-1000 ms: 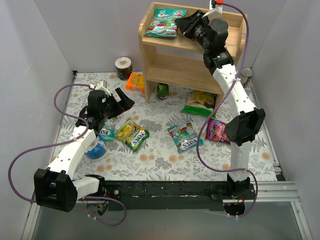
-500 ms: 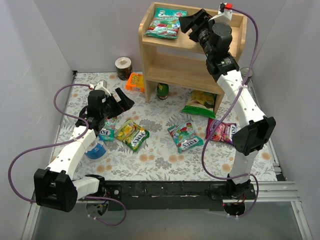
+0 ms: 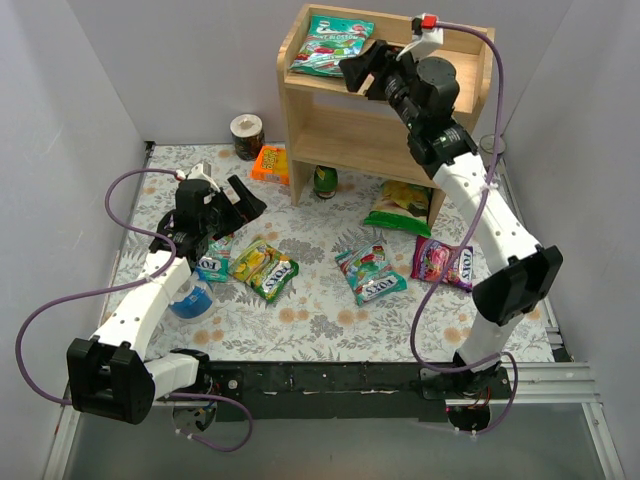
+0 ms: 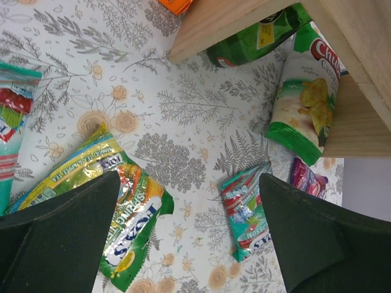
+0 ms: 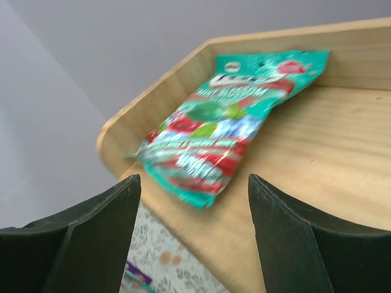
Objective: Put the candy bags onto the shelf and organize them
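Overhead view of a two-armed robot at a table with a floral cloth and a light wooden shelf [image 3: 385, 95] standing at the far edge. One teal candy bag [image 3: 330, 45] already lies flat on the left half of the shelf's top tier, inside the low rim.

The right gripper [image 3: 360, 68] hovers over that top tier, just beside the bag. In its wrist view the two dark fingers [image 5: 79, 238] stand wide apart, with only the bag and bare wood between them, so it holds nothing.

The left gripper [image 3: 250, 198] hangs over the left side of the table, jaws fully spread and empty. Below and near it lie a teal bag [image 3: 215, 262] and a yellow-green bag [image 3: 268, 270]. Another teal bag [image 3: 370, 272] lies mid-table and a purple bag [image 3: 445, 262] lies to the right, near the right arm. None of them is touched by either claw.

A larger green-and-yellow snack bag [image 3: 400, 208] rests by the shelf's foot, and a small orange packet [image 3: 270, 163] sits at its left side.

The step in hand appears to be the end of the first placement, with the bag down and the claw clear of it. The next move probably calls for drawing the right arm off the shelf without nudging the placed bag. One claw must then drop over a bag on the table, close on its thin edge and carry it up beside the first.
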### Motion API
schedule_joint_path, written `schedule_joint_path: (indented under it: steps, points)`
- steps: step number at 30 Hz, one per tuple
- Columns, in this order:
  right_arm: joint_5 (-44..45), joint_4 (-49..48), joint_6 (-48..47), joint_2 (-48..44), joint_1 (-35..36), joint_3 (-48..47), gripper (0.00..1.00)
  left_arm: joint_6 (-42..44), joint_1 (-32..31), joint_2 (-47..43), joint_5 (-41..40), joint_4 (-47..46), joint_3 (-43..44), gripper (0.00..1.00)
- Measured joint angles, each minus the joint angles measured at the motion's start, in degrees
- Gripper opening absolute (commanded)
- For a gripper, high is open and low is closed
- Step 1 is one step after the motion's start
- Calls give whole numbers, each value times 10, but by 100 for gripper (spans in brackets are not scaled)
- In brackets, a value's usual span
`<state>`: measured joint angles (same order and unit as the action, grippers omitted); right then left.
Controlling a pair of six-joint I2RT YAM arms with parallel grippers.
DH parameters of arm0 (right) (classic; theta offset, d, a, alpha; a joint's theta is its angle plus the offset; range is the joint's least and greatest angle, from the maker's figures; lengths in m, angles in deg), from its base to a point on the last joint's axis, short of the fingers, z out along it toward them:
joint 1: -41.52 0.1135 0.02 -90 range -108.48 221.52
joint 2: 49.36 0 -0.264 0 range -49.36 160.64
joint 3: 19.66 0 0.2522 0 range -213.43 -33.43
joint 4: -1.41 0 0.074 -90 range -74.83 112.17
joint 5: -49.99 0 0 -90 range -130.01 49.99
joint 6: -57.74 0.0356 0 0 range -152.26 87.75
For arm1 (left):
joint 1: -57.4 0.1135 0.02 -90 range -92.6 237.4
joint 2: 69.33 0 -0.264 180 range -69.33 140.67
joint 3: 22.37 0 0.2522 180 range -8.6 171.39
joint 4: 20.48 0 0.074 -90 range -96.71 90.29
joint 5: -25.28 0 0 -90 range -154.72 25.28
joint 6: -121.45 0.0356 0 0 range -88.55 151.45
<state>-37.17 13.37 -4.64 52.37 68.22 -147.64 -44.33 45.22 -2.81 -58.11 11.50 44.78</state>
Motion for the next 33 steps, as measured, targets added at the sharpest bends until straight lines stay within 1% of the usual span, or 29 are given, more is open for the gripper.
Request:
schedule_joint_path:
  steps: [3,9,12,13,14,17,20,23,26,29,33]
  points:
    - [-4,5,-51,-44,37,41,78,-11,0,0,2,10,0,98]
    - [26,24,-155,-158,140,129,78,-17,0,-7,12,15,-2,98]
    - [40,43,-182,-222,162,181,79,-10,0,-7,19,16,-2,98]
    - [51,54,-189,-247,164,203,84,-7,0,-7,20,16,-2,98]
    - [61,61,-195,-268,165,222,87,-4,0,-7,20,17,-2,98]
    - [101,99,-208,-321,165,270,91,11,0,-7,19,20,-2,98]
    - [137,163,-205,-367,166,309,91,33,0,2,16,34,10,98]
    - [152,223,-189,-406,166,351,89,49,0,23,19,37,31,98]
    - [150,265,-153,-449,166,434,88,50,0,38,33,30,37,98]
    - [141,294,-109,-483,166,544,87,46,0,51,54,23,37,98]
    - [144,331,-73,-494,166,628,87,37,0,59,76,7,34,98]
